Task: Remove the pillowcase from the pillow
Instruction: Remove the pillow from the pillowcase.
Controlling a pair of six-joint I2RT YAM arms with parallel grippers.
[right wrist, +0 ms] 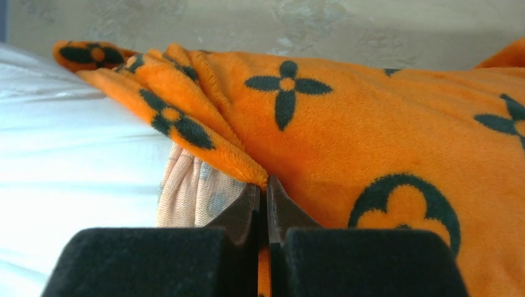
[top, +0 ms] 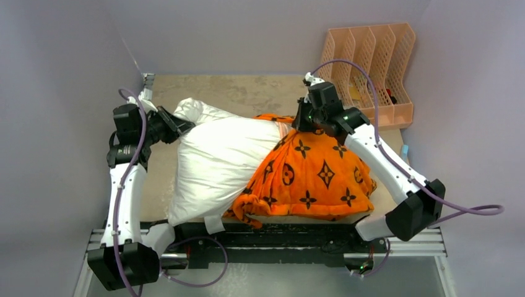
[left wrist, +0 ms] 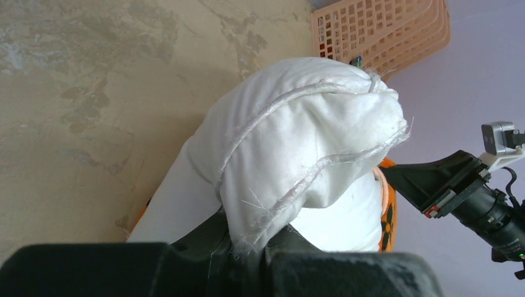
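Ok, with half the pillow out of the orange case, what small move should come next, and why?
Probably the right gripper should draw the pillowcase a bit to the right, away from the left gripper. Its jaws look closed on the case's open edge, the left appears clamped on a corner of the pillow, and the case covers only the pillow's right part.

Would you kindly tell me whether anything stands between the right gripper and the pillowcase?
Nothing visible does: the right gripper is shut on a fold of the pillowcase at its open edge, beside the pillow.
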